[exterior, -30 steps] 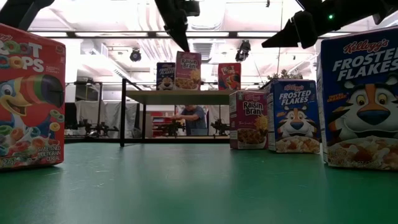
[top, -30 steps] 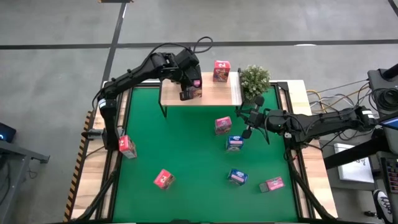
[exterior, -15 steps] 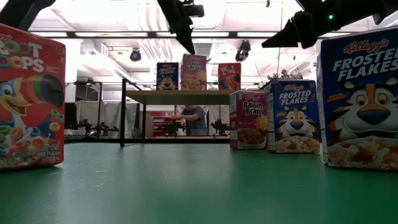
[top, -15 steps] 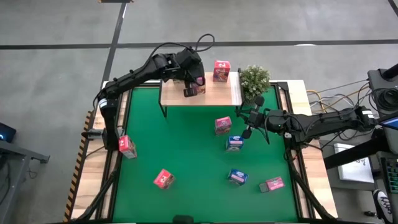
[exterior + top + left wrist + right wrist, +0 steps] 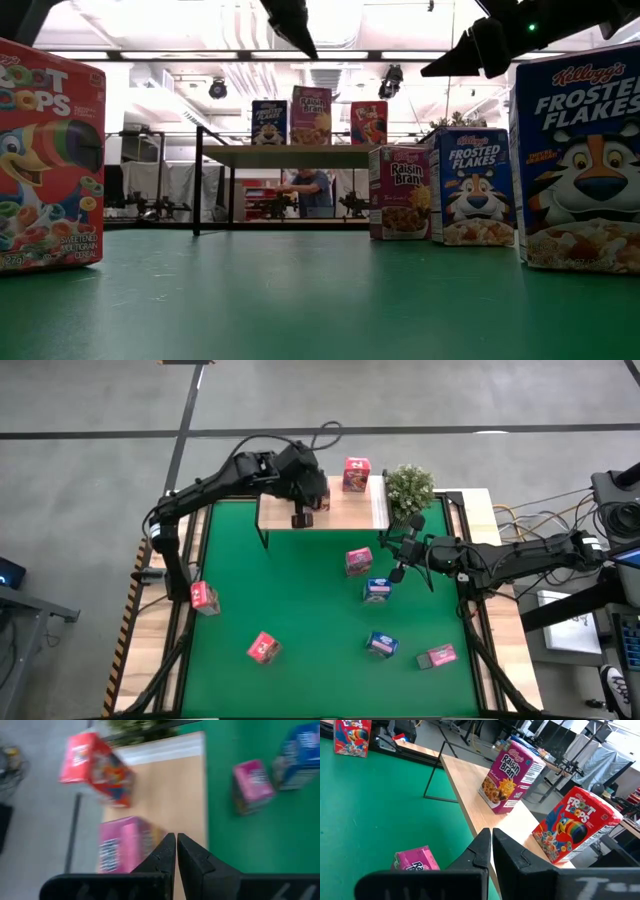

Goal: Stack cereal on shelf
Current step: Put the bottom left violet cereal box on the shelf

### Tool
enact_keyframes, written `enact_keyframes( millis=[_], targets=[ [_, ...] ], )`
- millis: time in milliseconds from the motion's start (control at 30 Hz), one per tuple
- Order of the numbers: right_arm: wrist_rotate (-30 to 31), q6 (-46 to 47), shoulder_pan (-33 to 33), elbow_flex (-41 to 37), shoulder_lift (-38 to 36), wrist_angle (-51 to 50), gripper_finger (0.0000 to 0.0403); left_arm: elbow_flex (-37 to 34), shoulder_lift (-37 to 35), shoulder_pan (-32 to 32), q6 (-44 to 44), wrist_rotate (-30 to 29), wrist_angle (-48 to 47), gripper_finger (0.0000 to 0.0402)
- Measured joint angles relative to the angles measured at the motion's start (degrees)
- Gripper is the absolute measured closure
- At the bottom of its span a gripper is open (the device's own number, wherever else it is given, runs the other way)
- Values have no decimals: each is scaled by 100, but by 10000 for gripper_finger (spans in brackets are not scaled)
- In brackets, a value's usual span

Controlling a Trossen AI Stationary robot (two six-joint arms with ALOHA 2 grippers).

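A green mat (image 5: 300, 610) covers the counter (image 5: 497, 530), whose bare pale wood shows along the edges. At the far side stands the shelf (image 5: 355, 510), a light wooden board on thin black legs, with a small potted plant (image 5: 409, 487) just beside it.

On the shelf stand a Raisin Bran box (image 5: 311, 115), a blue box (image 5: 267, 122) and a red Froot Loops box (image 5: 356, 473). More cereal boxes (image 5: 359, 561) lie scattered over the mat.

The left gripper (image 5: 302, 518) hangs above the shelf's near edge, clenched and holding nothing. The right gripper (image 5: 397, 546) hovers over the mat near the plant, fingers likewise pressed together.

Beyond the counter, the low view shows a bright workshop with ceiling lights and a person (image 5: 317, 190) at a bench.
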Motion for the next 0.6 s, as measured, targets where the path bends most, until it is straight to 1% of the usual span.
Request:
enact_keyframes(
  millis=[100,233,267,333,467,600],
  targets=[
    [1,2,0,0,0,1,394,-240,4,-173,-41,12,79,402],
    [2,2,0,0,-2,-2,394,-898,13,-299,-130,-7,423,402],
    [2,2,0,-2,-2,-2,394,-1077,13,-309,-154,-93,526,402],
    [2,2,0,-2,-1,-4,394,-1452,13,-318,-204,-459,728,402],
    [2,0,0,-2,0,-5,394,-2090,13,-304,-222,-1405,1129,401],
    [2,-11,0,-2,-2,-4,394,-2401,13,-251,-128,-1781,1462,401]
  ],
)
